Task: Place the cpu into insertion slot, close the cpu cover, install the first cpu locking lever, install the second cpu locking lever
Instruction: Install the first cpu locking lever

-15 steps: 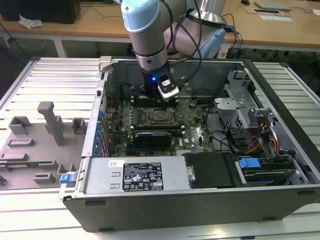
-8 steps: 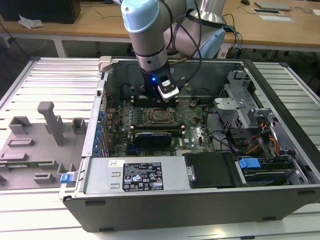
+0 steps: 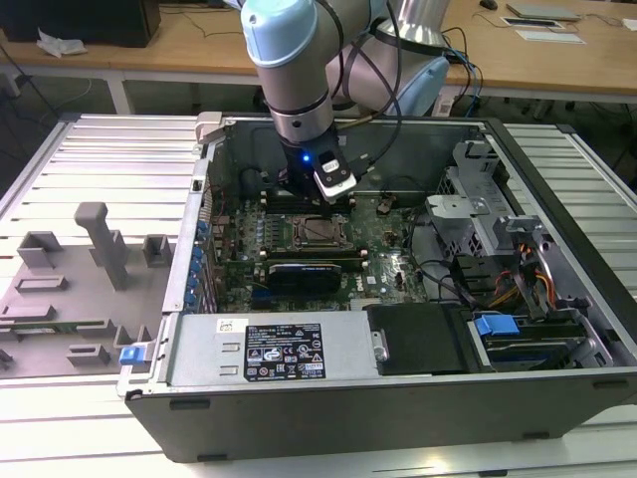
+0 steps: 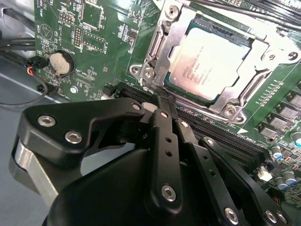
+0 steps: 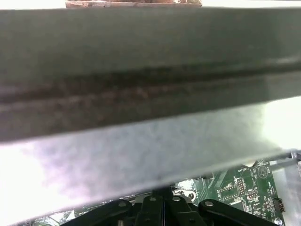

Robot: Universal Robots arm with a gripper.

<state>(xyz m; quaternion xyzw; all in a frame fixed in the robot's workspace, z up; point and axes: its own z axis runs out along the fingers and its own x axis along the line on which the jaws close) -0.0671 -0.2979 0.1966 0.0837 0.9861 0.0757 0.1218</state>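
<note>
The cpu (image 4: 212,62) lies socketed just beyond the hand (image 4: 162,101).

pincer (image 4: 160,101) tip hides lever | case wall (image 5: 141,94) blurred

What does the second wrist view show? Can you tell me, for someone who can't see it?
The black gripper reaches toward a corner of the cpu cover, a silvery frame lying closed over the cpu on a green circuit board. A round coin battery sits on the board nearby.
</note>
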